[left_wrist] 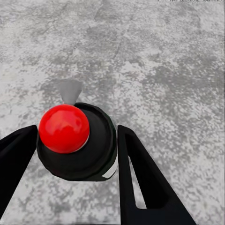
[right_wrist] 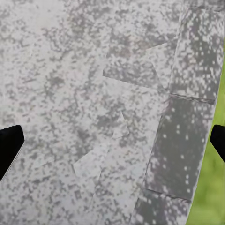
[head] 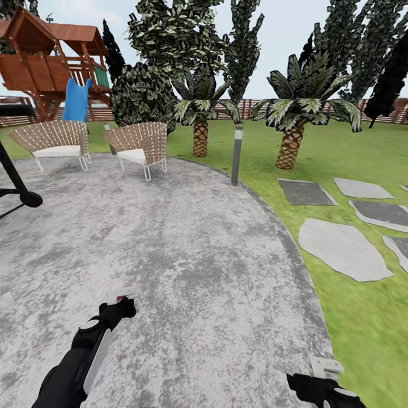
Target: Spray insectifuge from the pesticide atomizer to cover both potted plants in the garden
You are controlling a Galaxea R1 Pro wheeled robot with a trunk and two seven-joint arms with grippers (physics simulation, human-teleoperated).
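Observation:
My left gripper [head: 119, 309] is shut on the pesticide atomizer [left_wrist: 77, 140]. In the left wrist view the bottle is seen from above: a dark body, a red ball on top and a grey nozzle pointing away over the stone. The black fingers [left_wrist: 140, 173] press its sides. Low at the right, my right gripper [head: 320, 377] hangs open over the edge of the round grey patio [head: 187, 255], with its fingertips far apart in the right wrist view [right_wrist: 113, 140]. The potted plants are out of view.
Two wicker chairs [head: 54, 141] [head: 139, 144] stand at the patio's far left. A grey bollard lamp [head: 237, 154] and two palms [head: 199, 133] [head: 292, 141] rise at its far rim. Stepping stones [head: 343, 246] cross the lawn on the right. A black stand [head: 17, 181] pokes in at left.

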